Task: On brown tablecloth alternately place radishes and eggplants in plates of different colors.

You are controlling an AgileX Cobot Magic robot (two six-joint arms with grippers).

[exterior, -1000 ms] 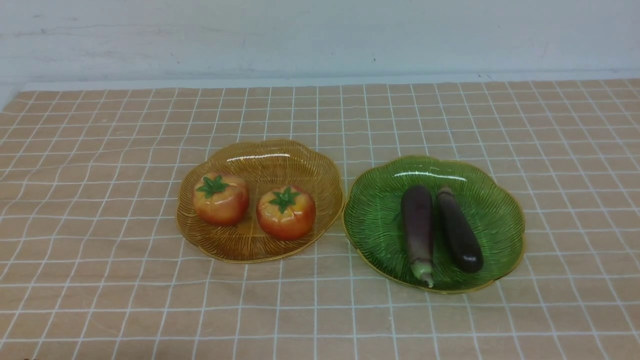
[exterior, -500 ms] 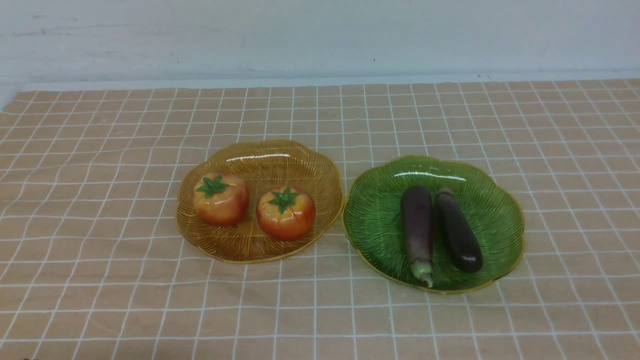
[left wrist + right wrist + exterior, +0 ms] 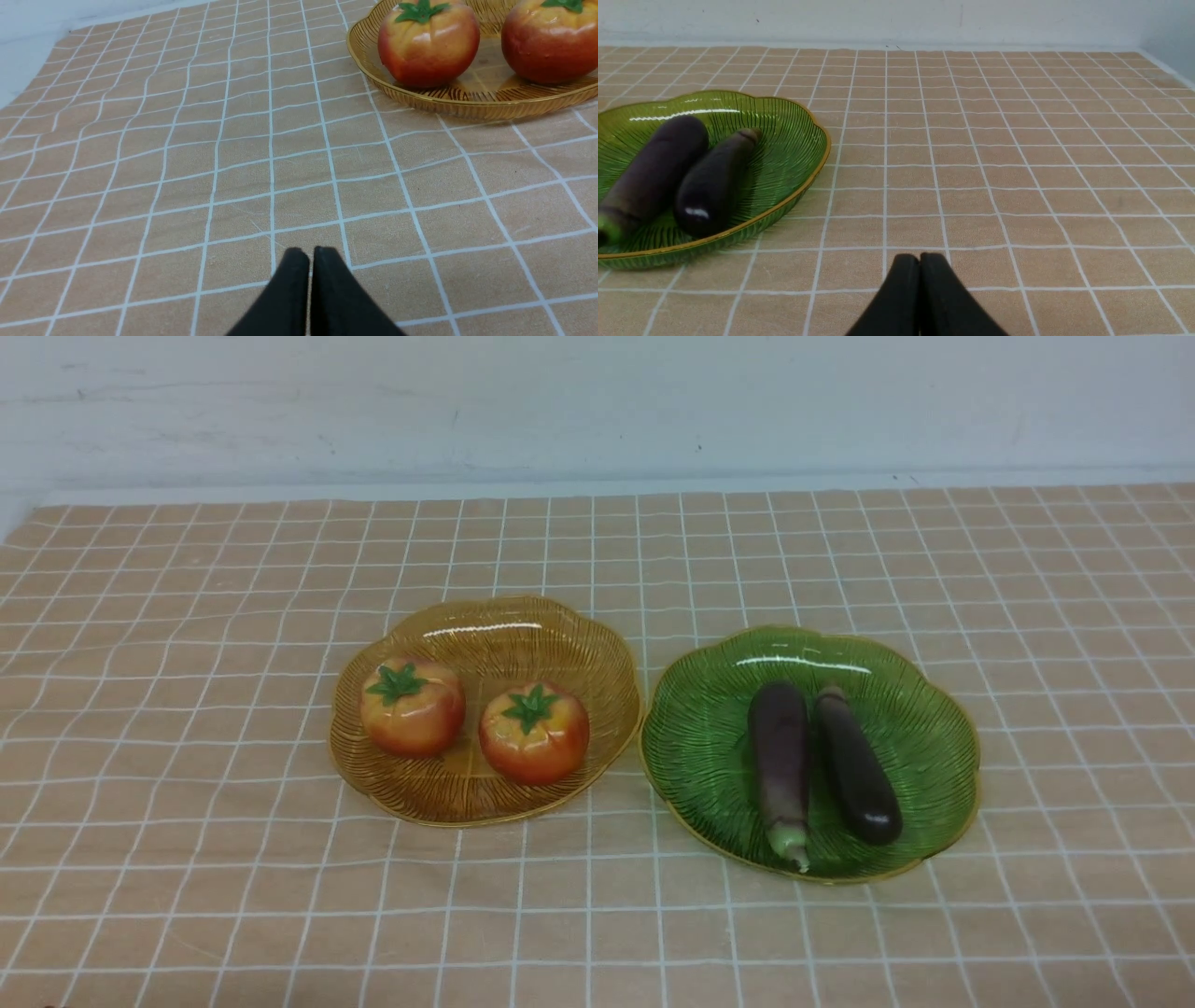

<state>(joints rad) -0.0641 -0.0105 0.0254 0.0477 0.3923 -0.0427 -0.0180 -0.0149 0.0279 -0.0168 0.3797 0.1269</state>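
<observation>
Lying beyond left tool [image 3: 310, 254] (shut): radishes [image 3: 427, 44]

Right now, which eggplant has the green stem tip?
The purple eggplant nearer the amber plate; its green tip points toward the robot. The near-black eggplant beside it has none.

radishes [image 3: 474, 719] in left plate [image 3: 485, 616]; eggplants [image 3: 822, 765] in right plate [image 3: 709, 747]

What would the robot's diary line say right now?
radishes: amber plate | eggplants: green plate | left gripper: shut, empty | right gripper: shut, empty
</observation>
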